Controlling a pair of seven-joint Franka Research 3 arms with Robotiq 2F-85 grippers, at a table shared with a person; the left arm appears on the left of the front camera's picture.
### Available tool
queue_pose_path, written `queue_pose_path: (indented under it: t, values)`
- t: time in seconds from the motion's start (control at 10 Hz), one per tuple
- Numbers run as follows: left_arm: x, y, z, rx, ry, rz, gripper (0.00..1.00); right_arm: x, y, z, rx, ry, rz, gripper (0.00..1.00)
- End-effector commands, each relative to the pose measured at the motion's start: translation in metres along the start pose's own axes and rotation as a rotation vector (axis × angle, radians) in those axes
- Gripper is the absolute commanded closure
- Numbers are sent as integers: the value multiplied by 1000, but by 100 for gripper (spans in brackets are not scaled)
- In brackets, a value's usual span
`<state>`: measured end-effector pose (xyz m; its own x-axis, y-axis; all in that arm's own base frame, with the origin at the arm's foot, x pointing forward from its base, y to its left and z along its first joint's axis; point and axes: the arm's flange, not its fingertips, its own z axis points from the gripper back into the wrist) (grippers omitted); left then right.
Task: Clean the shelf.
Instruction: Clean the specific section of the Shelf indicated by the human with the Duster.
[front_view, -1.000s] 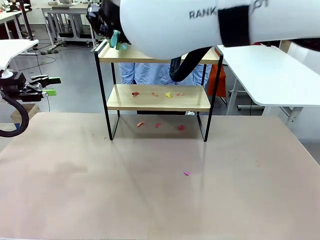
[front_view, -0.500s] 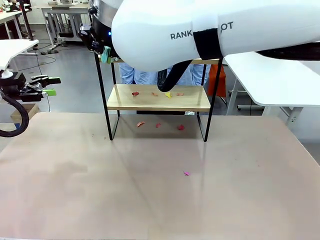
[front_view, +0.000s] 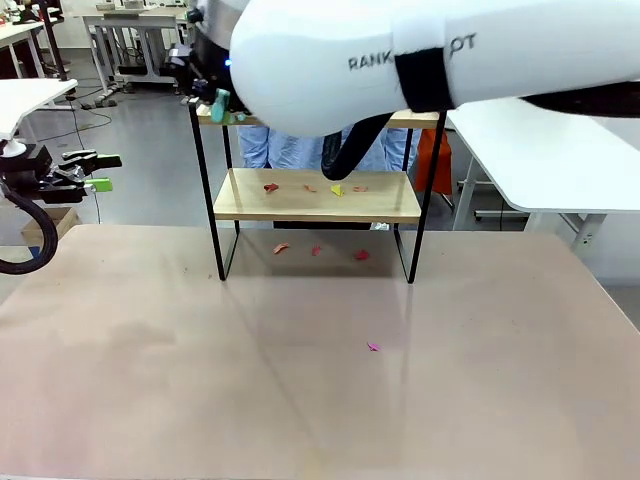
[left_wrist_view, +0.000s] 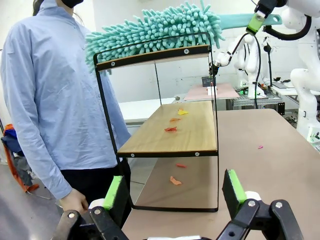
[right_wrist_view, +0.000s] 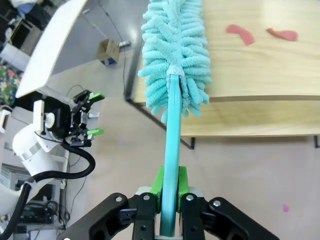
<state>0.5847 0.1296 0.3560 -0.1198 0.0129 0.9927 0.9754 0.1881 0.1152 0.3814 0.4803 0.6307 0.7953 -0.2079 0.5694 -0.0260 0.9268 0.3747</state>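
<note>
The right gripper (right_wrist_view: 169, 182) is clenching the soft duster (right_wrist_view: 172, 50) by its stiff handle, sweeping the likely light shelf (right_wrist_view: 250, 70) ahead; the left gripper (left_wrist_view: 175, 192) is waiting released.

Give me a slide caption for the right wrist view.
Right gripper clamps a teal duster, its head over the shelf near red scraps.

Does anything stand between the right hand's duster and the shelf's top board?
Nothing visible does: the fluffy teal duster, clamped in the right hand, lies over the top board of the black-framed two-tier wooden shelf.
</note>
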Motion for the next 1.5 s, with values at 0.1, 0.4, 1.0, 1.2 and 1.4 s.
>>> queue_pose_path:
  t: [0.1, 0.4, 1.0, 1.2, 1.4]
  values:
    - [3, 0, 0, 0, 1, -8, 0, 11, -83, 45, -28, 18, -91, 88]
    - [3, 0, 0, 0, 1, -8, 0, 19, -168, 84, -89, 9, -158, 88]
    - [3, 0, 0, 0, 1, -8, 0, 25, -206, 112, -165, -57, -158, 88]
    - [3, 0, 0, 0, 1, -8, 0, 19, -210, 120, -167, -70, -128, 88]
    - [3, 0, 0, 0, 1, -8, 0, 18, -200, 148, 19, -118, -31, 88]
